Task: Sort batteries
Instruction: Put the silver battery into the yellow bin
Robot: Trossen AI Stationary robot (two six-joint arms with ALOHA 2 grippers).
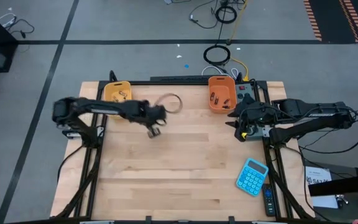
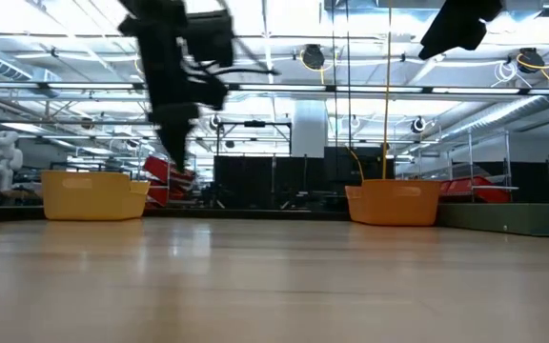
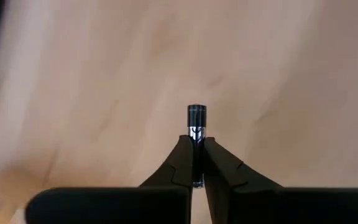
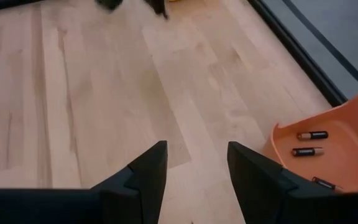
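Observation:
My left gripper [image 1: 154,129] hangs above the table's middle left, right of the yellow bin [image 1: 117,92], and is shut on a small dark battery [image 3: 196,117]. It also shows in the low view [image 2: 177,152], well above the tabletop. My right gripper [image 4: 194,165] is open and empty near the orange bin [image 1: 221,94], at the right [image 1: 238,124]. Batteries [image 4: 311,135] lie on the orange bin's floor. Small dark things [image 1: 122,94] lie in the yellow bin. No loose batteries show on the table. My left gripper pinches the battery between its two fingertips [image 3: 182,158]. The battery lies along the fingers, and its far end [image 3: 196,112] sticks out past the tips. It is lifted clear of the table.
A thin ring-shaped loop [image 1: 171,101] hangs from my left arm above the table between the two bins. A blue calculator [image 1: 252,176] and a dark remote [image 1: 269,200] lie at the near right. Bare wood fills the table's middle and near side.

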